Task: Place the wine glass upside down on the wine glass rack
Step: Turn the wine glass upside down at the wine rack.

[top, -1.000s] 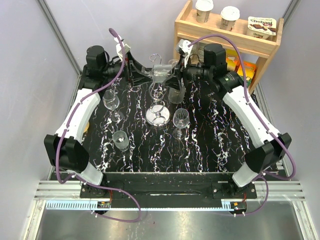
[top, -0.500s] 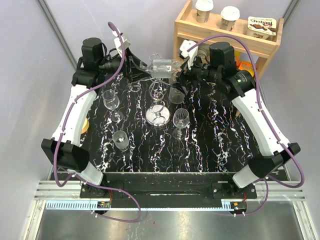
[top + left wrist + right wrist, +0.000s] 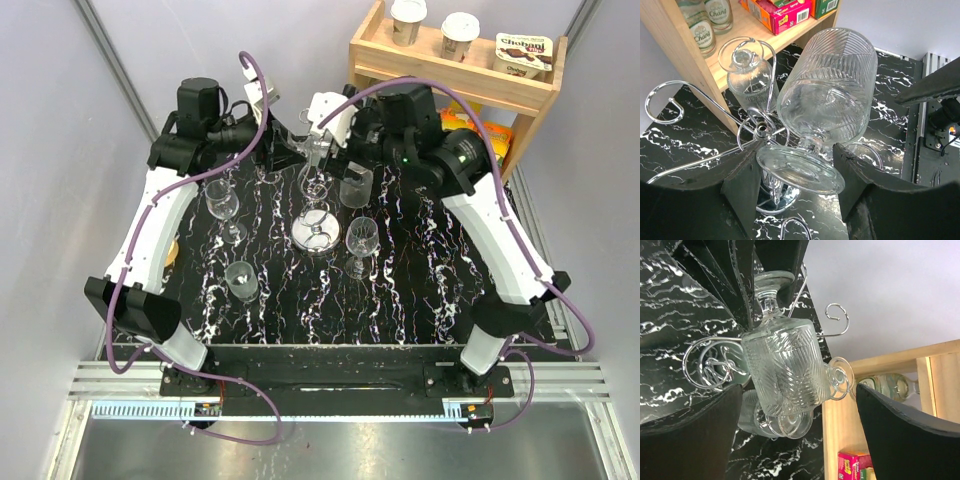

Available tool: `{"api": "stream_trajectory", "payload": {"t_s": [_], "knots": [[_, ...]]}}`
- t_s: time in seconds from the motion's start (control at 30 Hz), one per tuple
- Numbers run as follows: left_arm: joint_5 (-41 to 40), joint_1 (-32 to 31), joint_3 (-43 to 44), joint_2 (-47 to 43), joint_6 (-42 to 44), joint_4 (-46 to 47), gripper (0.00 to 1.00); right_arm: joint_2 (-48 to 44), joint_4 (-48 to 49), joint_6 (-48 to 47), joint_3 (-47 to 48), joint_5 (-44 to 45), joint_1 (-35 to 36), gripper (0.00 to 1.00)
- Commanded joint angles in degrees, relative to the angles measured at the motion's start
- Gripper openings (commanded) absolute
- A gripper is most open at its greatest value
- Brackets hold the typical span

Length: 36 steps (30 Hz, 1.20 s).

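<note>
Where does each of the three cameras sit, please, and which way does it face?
Top external: above and behind the arms, looking down on the black marbled table; left arm and right arm show, bases nearest.
Left wrist: on that wrist, looking along the left jaws, which grip the foot of the wine glass; the wine glass rack stands behind.
Right wrist: on that wrist, facing the glass's ribbed bowl; the right jaws stand wide at the lower corners.
Shared: both wrist views show glass, rack and wooden shelf.

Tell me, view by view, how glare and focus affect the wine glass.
Top external: wine glass tiny, lost against the wine glass rack and white-veined table. Left wrist: sharp, ribbing clear, bright highlights on its foot. Right wrist: sharp against black marbled table, rack wires glinting.
</note>
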Motion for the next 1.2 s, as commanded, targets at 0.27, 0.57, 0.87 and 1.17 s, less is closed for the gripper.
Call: {"api": "stream_trajectory", "payload": {"t_s": [0.27, 0.57, 0.87, 1.17], "knots": [[-1.2, -0.8, 3.7, -2.1, 3.0, -0.6, 0.0, 3.5, -5.1, -6.8, 2.7, 10.9, 3.6, 0.99], [-0.5, -2.4, 4.4, -3.1, 2.6, -1.3, 0.0, 4.4, -4.0, -7.6, 2.2, 11.3, 4.9, 0.99], [2.4, -2.3, 5.2, -4.4, 0.8, -1.3, 0.0, 4.5, -2.5, -8.4, 0.0, 12.9, 5.1, 0.97], [4.3, -2.4, 5.1, -5.0, -0.2, -1.0, 0.0, 4.9, -1.2, -9.0, -0.8, 13.8, 5.3, 0.93]]}}
